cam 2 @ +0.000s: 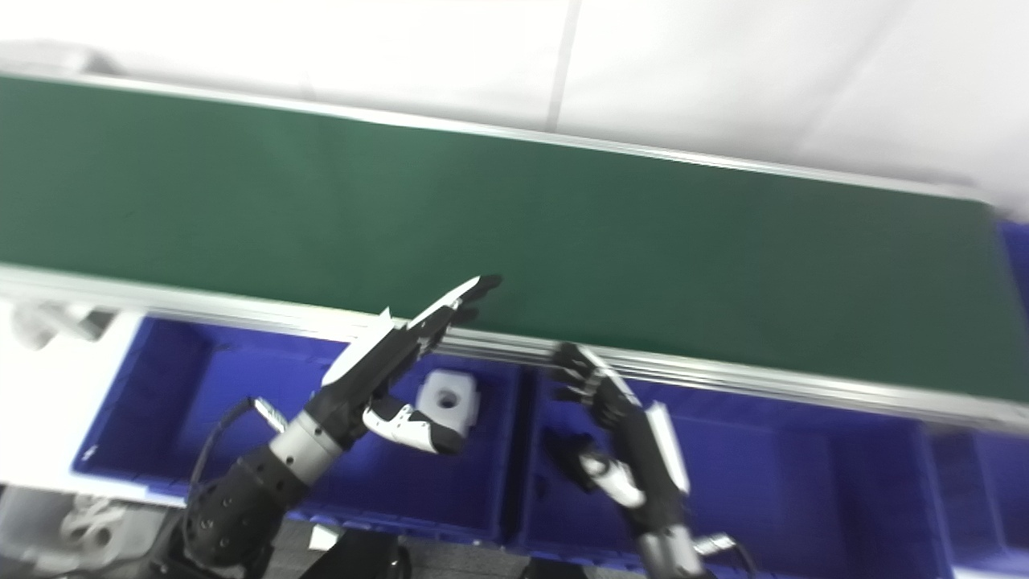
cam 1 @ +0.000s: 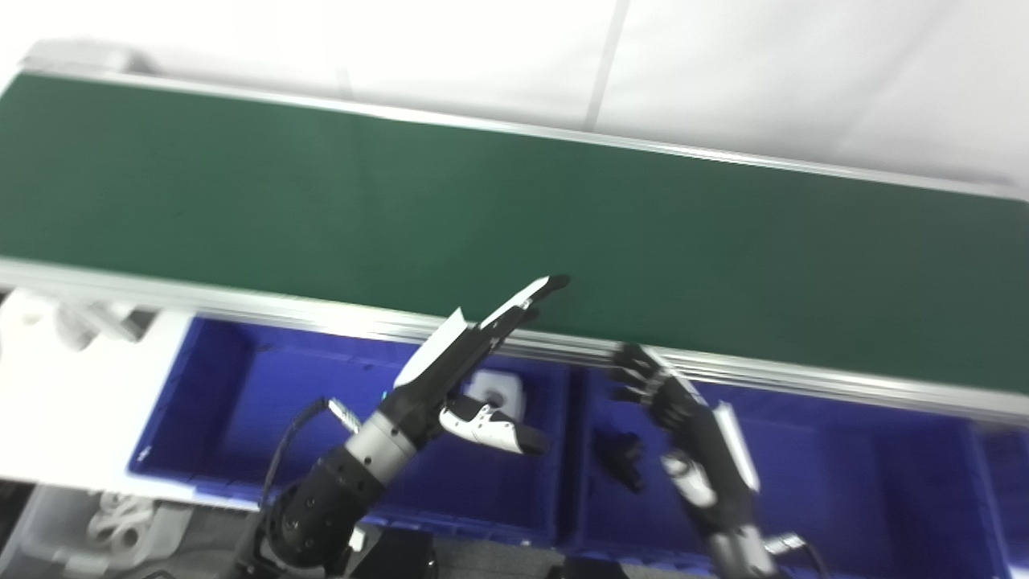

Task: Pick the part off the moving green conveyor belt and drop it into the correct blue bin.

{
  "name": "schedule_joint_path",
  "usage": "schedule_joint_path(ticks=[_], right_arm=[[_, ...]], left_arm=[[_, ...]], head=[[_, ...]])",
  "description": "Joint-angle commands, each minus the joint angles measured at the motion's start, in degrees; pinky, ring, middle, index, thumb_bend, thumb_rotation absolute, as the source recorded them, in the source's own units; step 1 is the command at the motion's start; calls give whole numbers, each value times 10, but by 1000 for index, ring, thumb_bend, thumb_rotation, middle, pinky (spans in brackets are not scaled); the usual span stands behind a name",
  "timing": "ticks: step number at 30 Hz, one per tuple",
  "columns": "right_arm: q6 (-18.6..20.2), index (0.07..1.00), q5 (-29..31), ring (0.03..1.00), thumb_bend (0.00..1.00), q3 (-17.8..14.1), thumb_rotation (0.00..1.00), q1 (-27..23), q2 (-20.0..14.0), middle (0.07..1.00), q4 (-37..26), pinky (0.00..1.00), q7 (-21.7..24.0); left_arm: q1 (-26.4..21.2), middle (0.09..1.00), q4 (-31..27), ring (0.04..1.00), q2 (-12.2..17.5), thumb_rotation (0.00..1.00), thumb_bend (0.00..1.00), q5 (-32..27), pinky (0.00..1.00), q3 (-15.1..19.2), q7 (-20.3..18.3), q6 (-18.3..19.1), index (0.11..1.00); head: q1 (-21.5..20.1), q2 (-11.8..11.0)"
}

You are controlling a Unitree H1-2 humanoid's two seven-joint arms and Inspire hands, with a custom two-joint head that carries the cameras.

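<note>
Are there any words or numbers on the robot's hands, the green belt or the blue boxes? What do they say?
None can be read.
Green conveyor belt: plain, no marks.
Blue bins: no label shows.
White part in the left bin: no writing, only a hole.
Left hand and right hand: black and white, no letters seen.
The pictures are a bit blurred, so tiny print could be missed.

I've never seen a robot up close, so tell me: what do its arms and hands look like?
Both are mostly black. The left hand has a white plate along its back and a white thumb with a black tip, on a silver wrist cuff and a round black forearm with a thin black cable looping beside it. The right hand is black with slim white panels.
</note>
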Motion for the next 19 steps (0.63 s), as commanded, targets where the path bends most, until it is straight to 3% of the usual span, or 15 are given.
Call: schedule_joint_path(ticks=[1, 6, 12, 19], right_arm=[[-29, 864, -9, 810, 873, 2, 881, -3, 9, 851, 1, 733, -16], [-29, 876, -17, 823, 869, 13, 882, 0, 20, 862, 11, 751, -33], [-30, 887, -17, 834, 887, 21, 890, 1, 18, 878, 25, 772, -44], [-30, 883, -8, 829, 904, 23, 890, 5, 8, 871, 30, 766, -44]], left_arm=[[-12, 991, 4, 1000, 3, 722, 879, -23, 981, 10, -3, -27, 969], [-19, 981, 66, 996, 5, 707, 867, -46, 979, 17, -13, -74, 956], [-19, 957, 115, 965, 4, 705, 842, -33, 940, 18, -13, -125, 931], [-8, 954, 123, 937, 2, 691, 855, -4, 867, 11, -12, -128, 919]], head=[[-2, -1], [-34, -20], [-34, -37], [2, -55]])
